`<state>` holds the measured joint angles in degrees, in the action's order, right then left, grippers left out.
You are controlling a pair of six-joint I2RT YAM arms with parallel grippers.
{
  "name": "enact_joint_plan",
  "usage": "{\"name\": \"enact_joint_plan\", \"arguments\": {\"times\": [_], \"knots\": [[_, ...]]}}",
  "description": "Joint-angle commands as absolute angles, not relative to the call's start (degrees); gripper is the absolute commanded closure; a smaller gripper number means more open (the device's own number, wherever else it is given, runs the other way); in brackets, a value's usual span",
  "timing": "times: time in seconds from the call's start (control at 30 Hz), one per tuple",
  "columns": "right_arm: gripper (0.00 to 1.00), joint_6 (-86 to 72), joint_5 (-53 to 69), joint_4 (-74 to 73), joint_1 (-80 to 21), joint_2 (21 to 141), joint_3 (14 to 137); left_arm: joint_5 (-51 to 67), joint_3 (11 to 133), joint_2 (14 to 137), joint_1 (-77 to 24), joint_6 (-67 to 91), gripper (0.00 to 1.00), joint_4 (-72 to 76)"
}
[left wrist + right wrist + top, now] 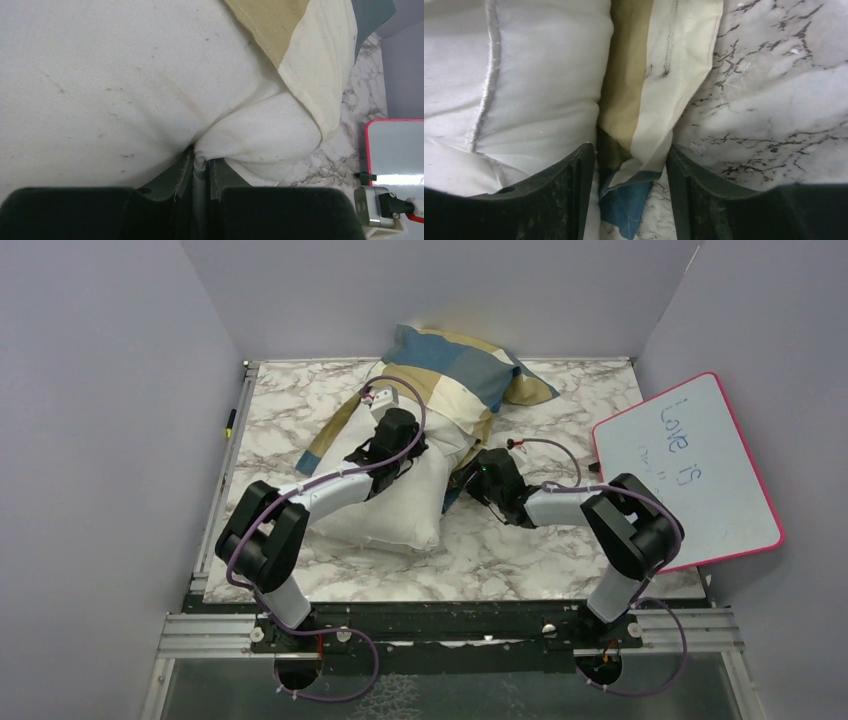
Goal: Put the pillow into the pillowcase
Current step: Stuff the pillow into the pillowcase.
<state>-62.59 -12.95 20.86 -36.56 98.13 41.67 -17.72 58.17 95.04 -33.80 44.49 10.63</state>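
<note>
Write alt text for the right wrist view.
The right gripper, its jaws open, straddles a folded edge of the blue, tan and cream pillowcase. The white pillow bulges on the left, and the marble table shows on the right.

Two arms — blk joints, grey links, purple cables

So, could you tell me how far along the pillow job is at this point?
Done: the far part of the pillow sits inside the pillowcase. In hand: the left gripper pinches a fold of pillow fabric, while the right gripper is open with the case's hem lying between its jaws. Left: the near half of the pillow is bare, so the case needs drawing over it.
</note>
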Motion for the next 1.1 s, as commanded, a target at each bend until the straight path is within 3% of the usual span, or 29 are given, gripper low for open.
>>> {"name": "enact_joint_plan", "arguments": {"times": [0.0,0.1,0.13,0.17,0.4,0.6,0.77,0.9,1.07], "knots": [[0.5,-62.9,-13.3,22.8,-36.6,101.4,43.7,-24.4,59.5,95.0,-32.1,45.5,1.0,6.4],[0.87,-57.7,-6.5,26.0,-36.6,100.1,41.8,-25.9,61.3,95.6,-32.1,45.7,1.0,5.6],[0.97,-55.0,-3.4,28.0,-36.7,98.9,40.2,-26.7,62.1,95.9,-32.1,45.7,1.0,5.4],[0.99,-52.1,0.3,31.1,-36.9,97.5,38.5,-27.4,63.0,96.2,-32.1,45.8,1.0,4.9],[1.0,-34.1,24.5,27.9,-37.6,86.9,34.8,-32.9,67.6,98.2,-32.2,46.4,1.0,2.5],[1.0,-27.4,30.9,25.8,-40.0,86.8,30.8,-35.3,70.9,99.9,-32.2,46.6,1.0,0.7],[0.99,-28.3,27.3,27.1,-43.8,91.6,29.0,-35.8,68.9,100.5,-32.9,47.6,1.0,0.9],[0.79,-26.6,17.3,18.2,-43.8,88.8,33.8,-34.9,63.2,100.0,-34.1,47.5,1.0,4.1],[0.61,-17.6,-5.2,9.5,-43.7,82.1,39.6,-30.9,56.8,99.2,-35.1,45.1,1.0,9.2]]}}
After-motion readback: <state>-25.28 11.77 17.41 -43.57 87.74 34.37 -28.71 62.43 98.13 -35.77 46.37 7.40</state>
